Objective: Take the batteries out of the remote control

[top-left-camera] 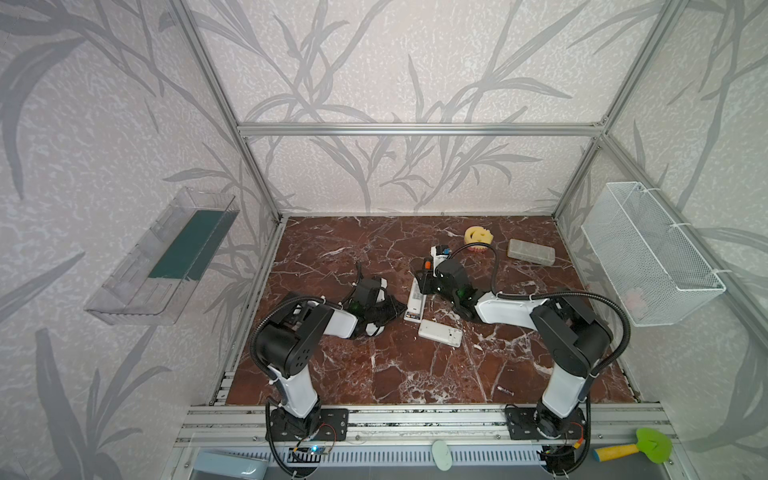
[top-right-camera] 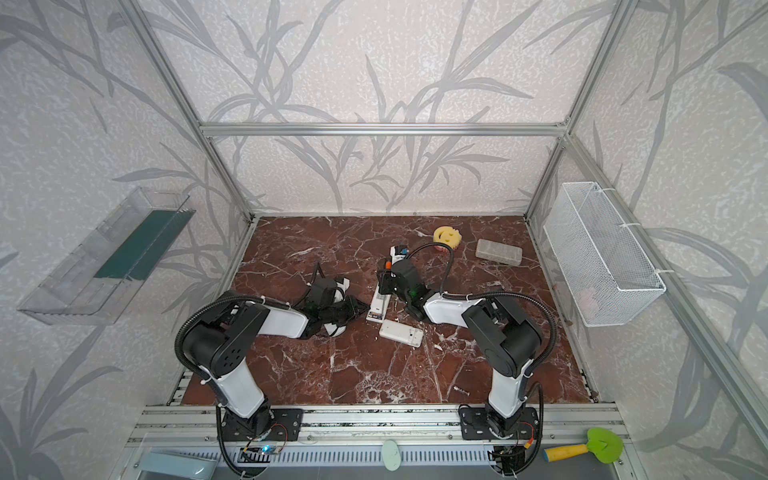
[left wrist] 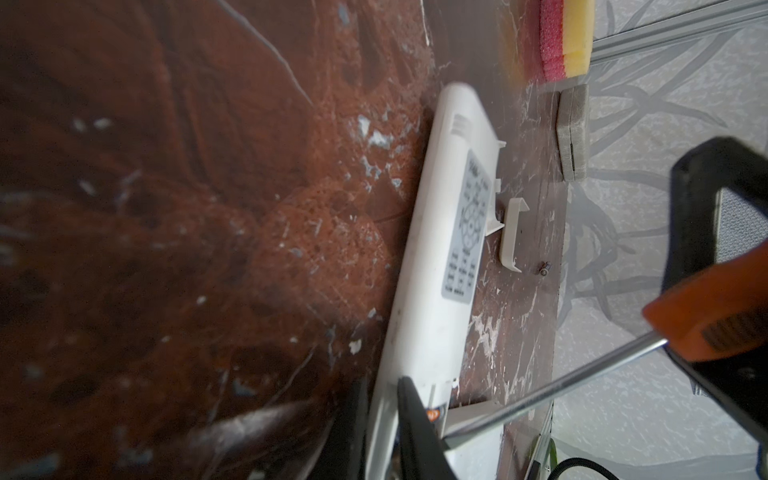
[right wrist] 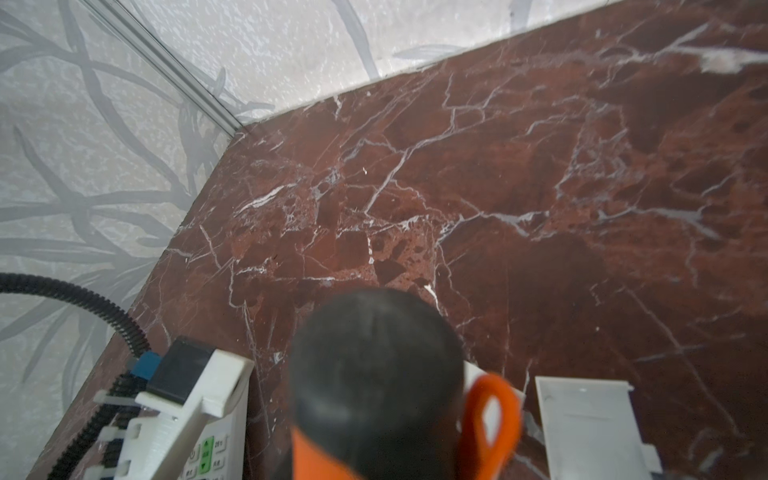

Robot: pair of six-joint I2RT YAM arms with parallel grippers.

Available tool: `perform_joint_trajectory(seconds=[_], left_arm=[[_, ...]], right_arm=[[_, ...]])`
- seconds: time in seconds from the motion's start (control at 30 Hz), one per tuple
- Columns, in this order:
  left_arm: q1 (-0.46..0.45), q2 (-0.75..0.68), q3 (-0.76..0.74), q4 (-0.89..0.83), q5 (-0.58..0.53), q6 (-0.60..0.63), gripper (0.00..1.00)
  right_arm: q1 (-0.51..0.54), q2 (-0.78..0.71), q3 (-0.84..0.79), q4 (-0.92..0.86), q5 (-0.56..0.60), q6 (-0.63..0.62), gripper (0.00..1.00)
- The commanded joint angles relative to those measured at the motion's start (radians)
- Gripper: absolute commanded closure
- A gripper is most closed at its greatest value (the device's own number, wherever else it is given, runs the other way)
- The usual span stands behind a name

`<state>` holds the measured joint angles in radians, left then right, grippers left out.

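left gripper is clamping the end of the white remote at table centre. right gripper, at the remote's 1 o'clock, is clenching the orange-handled screwdriver, shaft tip near that end. One dark grey battery is lying loose at the table's 5 o'clock, well apart from both.

Blurred screwdriver, cropped sponge, tiny battery

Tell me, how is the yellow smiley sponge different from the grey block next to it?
The yellow smiley sponge is round with a face; the grey block is a plain rectangle. The sponge is bright yellow over pink, the block dull grey. Both lie on the marble table near the back.
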<state>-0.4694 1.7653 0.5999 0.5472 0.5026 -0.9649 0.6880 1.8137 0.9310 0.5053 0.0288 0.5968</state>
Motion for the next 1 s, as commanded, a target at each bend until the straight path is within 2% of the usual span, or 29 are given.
perform_joint_trajectory(seconds=[0.0, 0.2, 0.23, 0.4, 0.97], left_arm=[[-0.006, -0.017, -0.019, -0.104, 0.016, -0.012, 0.83], [-0.006, -0.061, -0.006, -0.190, 0.020, 0.022, 0.81], [-0.006, -0.062, -0.008, -0.196, 0.022, 0.026, 0.80], [-0.008, -0.064, -0.023, -0.182, 0.036, 0.020, 0.80], [-0.025, -0.146, -0.035, -0.212, 0.072, 0.012, 0.81]], right_arm=[[0.012, 0.019, -0.020, -0.037, -0.040, 0.019, 1.00], [0.002, 0.029, -0.024, 0.003, -0.057, 0.034, 1.00], [-0.003, 0.033, -0.029, 0.022, -0.066, 0.075, 1.00], [-0.013, 0.044, -0.059, 0.103, -0.070, 0.127, 1.00], [-0.001, 0.015, -0.048, 0.070, 0.001, 0.048, 1.00]])
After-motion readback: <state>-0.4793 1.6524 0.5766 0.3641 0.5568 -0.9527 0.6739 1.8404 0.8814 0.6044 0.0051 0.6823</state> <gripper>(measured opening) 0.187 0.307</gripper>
